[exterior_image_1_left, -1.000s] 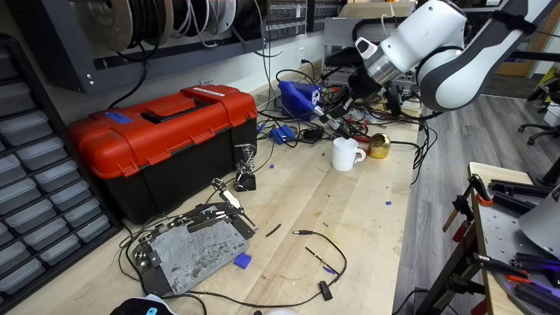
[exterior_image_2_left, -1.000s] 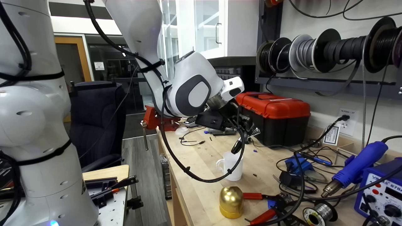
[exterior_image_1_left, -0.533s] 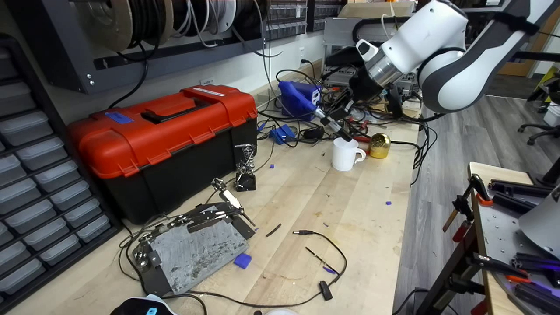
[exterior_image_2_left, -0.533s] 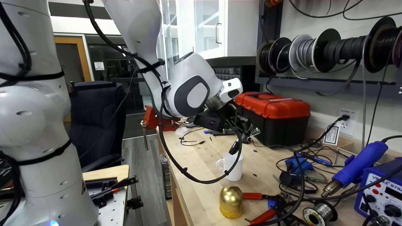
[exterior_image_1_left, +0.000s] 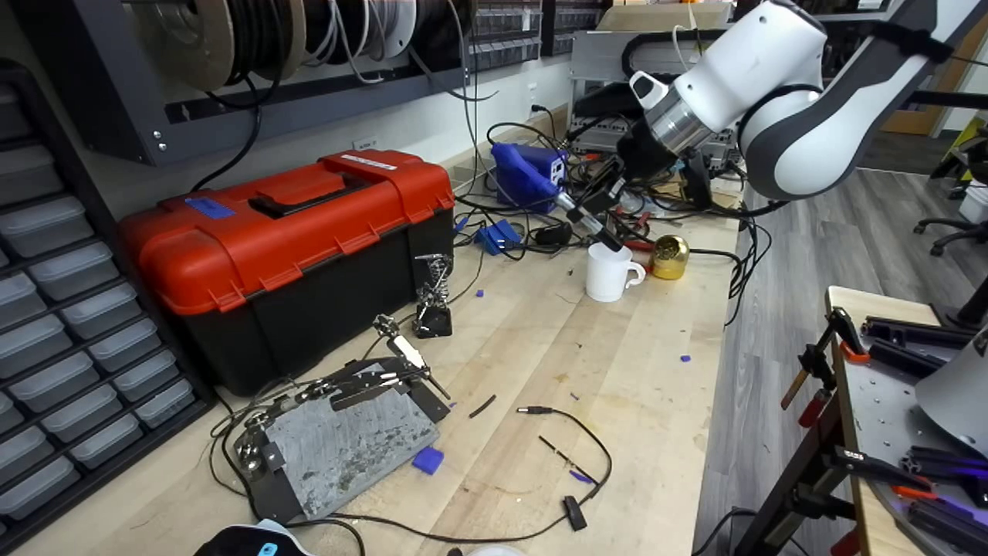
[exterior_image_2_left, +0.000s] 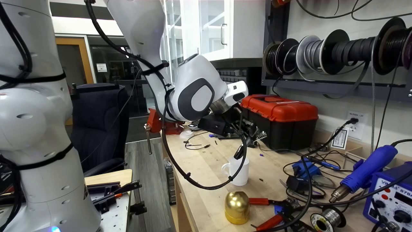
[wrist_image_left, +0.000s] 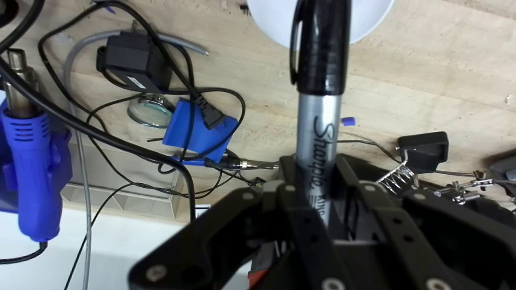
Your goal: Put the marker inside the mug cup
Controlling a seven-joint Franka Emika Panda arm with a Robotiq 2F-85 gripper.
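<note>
The gripper is clamped on the marker, its two dark fingers pressed to either side of the grey barrel, the gap between them no wider than the pen itself. The marker's black-capped end sticks out well past the fingertips, and in the wrist view it reaches across the white mug cup at the top edge. In both exterior views the marker slants down, cap lowest, with that end at the mug's mouth; whether it sits above or below the rim is hard to tell from these angles. The mug stands upright on the pale wooden bench, its handle towards the bench's long free edge, with a gold dome-shaped object near it. In an exterior view a black cable looping off the robot arm passes in front of the mug. A tool with red handles lies just beside the gold object, and a blue hot-air gun rests next to a blue unit with dials. A black toolbox with a red lid stands well apart from the mug on the same bench.
</note>
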